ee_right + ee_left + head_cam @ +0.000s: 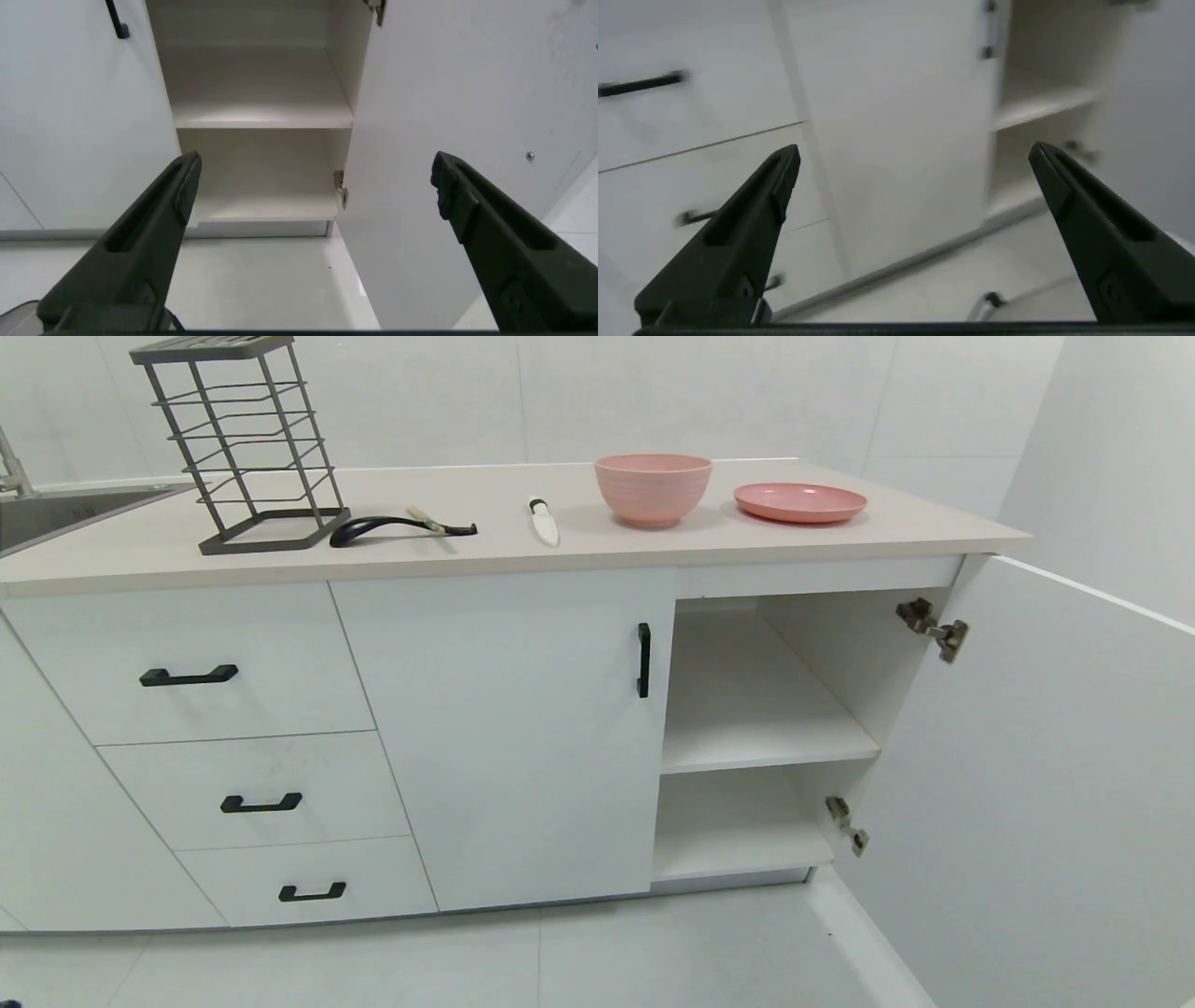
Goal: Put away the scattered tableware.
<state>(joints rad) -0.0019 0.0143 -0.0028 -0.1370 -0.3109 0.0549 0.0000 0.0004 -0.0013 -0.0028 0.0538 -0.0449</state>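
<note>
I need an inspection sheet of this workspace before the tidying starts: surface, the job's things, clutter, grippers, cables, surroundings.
Surface: beige countertop, things spread along it.
Job's things: pink bowl upright; pink plate beside it, apart; white knife and black ladle lying flat further left.
Clutter: wire rack standing next to the ladle.
Grippers: left gripper open, facing the drawers; right gripper open, facing the open cabinet.
Cables: nothing seen.
Surroundings: sink at the countertop's left end; cabinet door swung open, two shelves inside.
</note>
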